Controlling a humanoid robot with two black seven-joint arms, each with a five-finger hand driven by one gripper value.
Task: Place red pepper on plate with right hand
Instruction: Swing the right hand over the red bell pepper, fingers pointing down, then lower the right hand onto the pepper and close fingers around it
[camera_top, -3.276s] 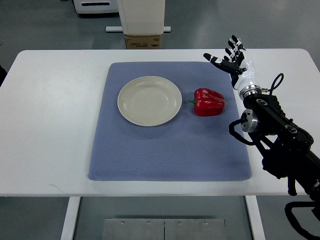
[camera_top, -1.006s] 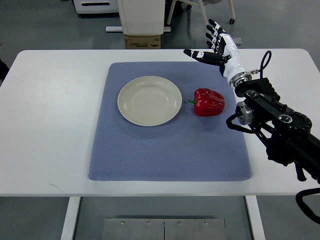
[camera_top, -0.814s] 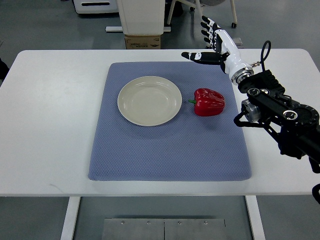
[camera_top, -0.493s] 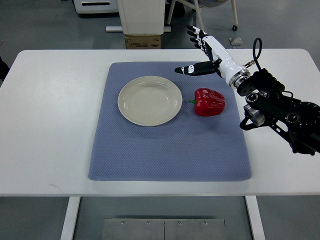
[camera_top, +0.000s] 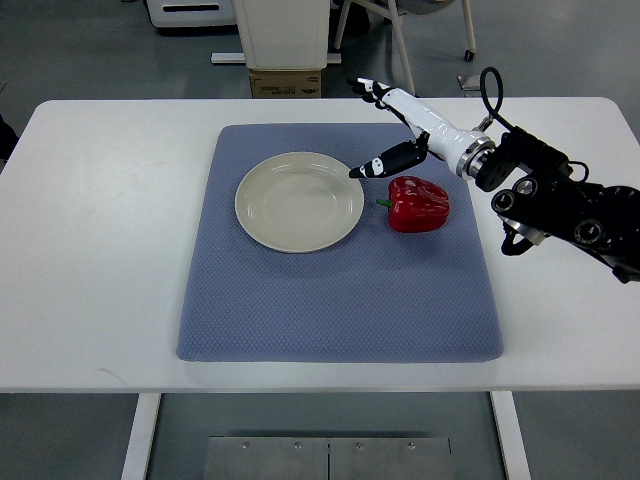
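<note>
Right hand (camera_top: 395, 128) lowered toward red pepper (camera_top: 418, 204); plate (camera_top: 299, 201) empty

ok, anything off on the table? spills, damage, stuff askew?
Nothing stands out. The red pepper lies whole on the blue mat just right of the empty plate. The mat sits straight on the white table. The right hand is open above the pepper's far side.

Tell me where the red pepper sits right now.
In the top view the red pepper lies on the blue mat, right of the plate and apart from it, with the open right hand just behind it.
</note>
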